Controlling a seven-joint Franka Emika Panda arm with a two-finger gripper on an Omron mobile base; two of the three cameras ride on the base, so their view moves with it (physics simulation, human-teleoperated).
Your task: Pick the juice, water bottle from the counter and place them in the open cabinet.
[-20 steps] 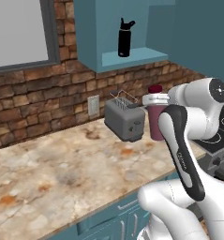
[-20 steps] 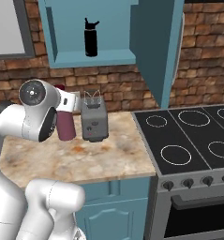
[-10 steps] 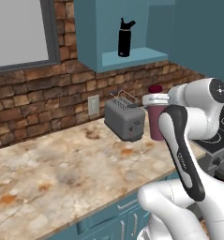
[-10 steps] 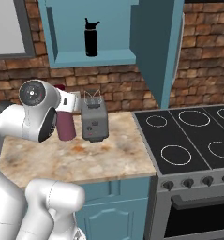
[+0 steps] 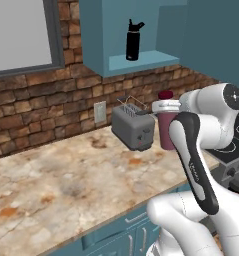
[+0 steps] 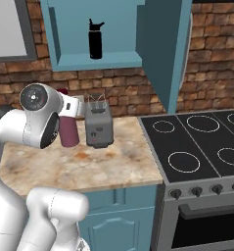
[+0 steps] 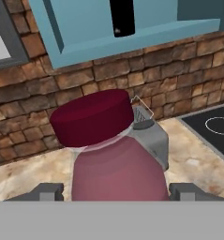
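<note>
The gripper (image 7: 114,187) has its two fingers wide around the juice (image 7: 114,159), which stands straight up near the counter's (image 5: 66,175) back edge. The open cabinet (image 5: 141,62) is above it.

Maroon juice (image 7: 114,159), black water bottle (image 5: 133,41), teal open cabinet (image 5: 98,35), beige rust-veined counter (image 5: 61,185).

The scene is lit evenly and brightly, with no single light source to be made out. Soft shading is seen inside the open cabinet (image 6: 108,59) and under the toaster (image 5: 133,129) on the counter (image 5: 66,185). No glare or blur is seen; edges are rendered crisp, and no edge distortion is noticed.
</note>
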